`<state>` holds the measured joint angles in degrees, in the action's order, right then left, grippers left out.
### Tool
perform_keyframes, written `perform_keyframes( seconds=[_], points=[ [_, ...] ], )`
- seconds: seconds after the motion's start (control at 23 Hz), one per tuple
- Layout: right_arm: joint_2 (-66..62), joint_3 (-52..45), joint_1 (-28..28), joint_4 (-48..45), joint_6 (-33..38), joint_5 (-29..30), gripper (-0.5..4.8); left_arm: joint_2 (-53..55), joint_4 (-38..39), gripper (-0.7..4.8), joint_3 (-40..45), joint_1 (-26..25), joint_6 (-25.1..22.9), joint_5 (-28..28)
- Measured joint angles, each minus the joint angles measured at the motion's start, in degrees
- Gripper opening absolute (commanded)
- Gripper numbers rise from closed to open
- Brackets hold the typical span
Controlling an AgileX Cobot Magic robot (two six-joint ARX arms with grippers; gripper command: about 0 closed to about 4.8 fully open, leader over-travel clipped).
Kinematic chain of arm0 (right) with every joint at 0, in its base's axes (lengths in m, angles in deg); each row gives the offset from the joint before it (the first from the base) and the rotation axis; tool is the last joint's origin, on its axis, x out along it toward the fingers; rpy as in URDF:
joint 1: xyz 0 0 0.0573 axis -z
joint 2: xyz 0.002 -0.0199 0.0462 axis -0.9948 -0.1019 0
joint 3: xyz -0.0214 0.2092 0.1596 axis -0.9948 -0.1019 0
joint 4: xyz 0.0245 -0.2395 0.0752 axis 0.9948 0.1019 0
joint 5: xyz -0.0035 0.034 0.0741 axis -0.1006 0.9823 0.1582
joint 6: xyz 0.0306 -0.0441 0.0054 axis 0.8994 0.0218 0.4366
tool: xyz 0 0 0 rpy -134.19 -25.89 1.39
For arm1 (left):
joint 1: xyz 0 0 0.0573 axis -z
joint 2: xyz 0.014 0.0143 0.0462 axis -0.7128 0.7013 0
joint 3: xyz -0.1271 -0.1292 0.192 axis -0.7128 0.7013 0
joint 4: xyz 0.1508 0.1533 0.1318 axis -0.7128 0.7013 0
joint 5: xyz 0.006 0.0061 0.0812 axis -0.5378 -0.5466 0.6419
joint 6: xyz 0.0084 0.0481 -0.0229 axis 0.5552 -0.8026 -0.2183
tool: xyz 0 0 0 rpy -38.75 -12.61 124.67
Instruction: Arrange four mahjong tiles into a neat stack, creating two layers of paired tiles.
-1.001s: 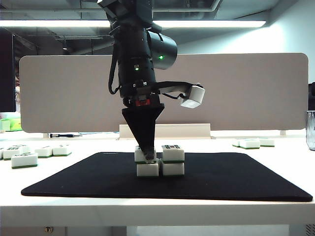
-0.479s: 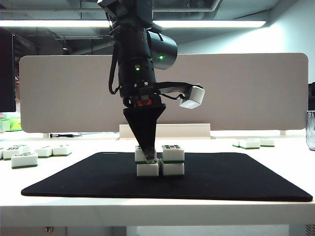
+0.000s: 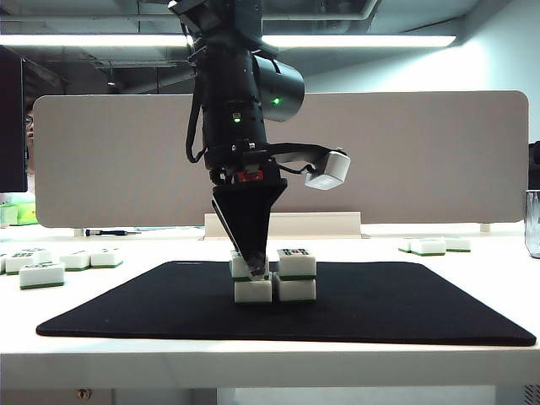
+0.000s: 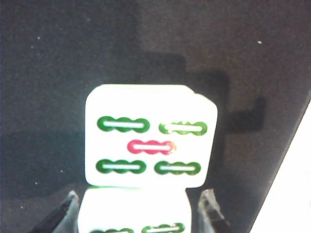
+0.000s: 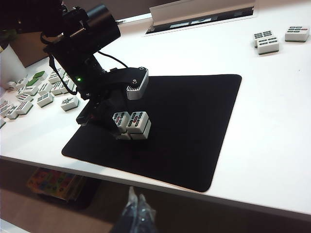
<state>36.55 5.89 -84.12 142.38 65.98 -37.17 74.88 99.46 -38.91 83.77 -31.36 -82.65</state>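
Stack (image 3: 274,277) sits two-on-two at mat (image 3: 405,304) centre; my left hand (image 4: 138,206) straddles its nine-o'clock top tile (image 3: 250,267), fingers parted, releasing. Next I lift straight off. My right hand (image 5: 136,211), closed, waits off the surface (image 5: 272,121).

4 white/green mahjong tiles (image 3: 275,277) in 2x2 stack (image 5: 131,124), mid black mat.

Office or lab, desk divider panel (image 3: 278,156), ceiling strip lights (image 3: 93,40)
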Motion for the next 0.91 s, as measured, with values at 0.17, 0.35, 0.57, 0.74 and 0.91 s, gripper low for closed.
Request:
perform_keyframes(
  seconds=[0.17, 0.35, 0.57, 0.74, 0.91],
  points=[
    [0.0, 0.0, 0.0, 0.0, 0.0, 0.0, -0.01, -0.4, 2.6, 3.10, -1.1, 0.5, 0.2, 0.5],
    [0.0, 0.0, 0.0, 0.0, 0.0, 0.0, -0.01, -3.4, 6.1, 3.09, -5.5, 0.3, 5.1, 1.5],
    [0.0, 0.0, 0.0, 0.0, 0.0, 0.0, -0.01, -9.2, 11.9, 1.18, -5.7, -0.2, 7.7, 9.8],
    [0.0, 0.0, 0.0, 0.0, 0.0, 0.0, -0.01, -15.0, 14.6, 0.11, -5.6, -1.0, 10.3, 10.7],
    [0.0, 0.0, 0.0, 0.0, 0.0, 0.0, -0.01, -21.9, 14.6, -0.06, -5.6, -0.9, 14.5, 10.7]
  ],
)
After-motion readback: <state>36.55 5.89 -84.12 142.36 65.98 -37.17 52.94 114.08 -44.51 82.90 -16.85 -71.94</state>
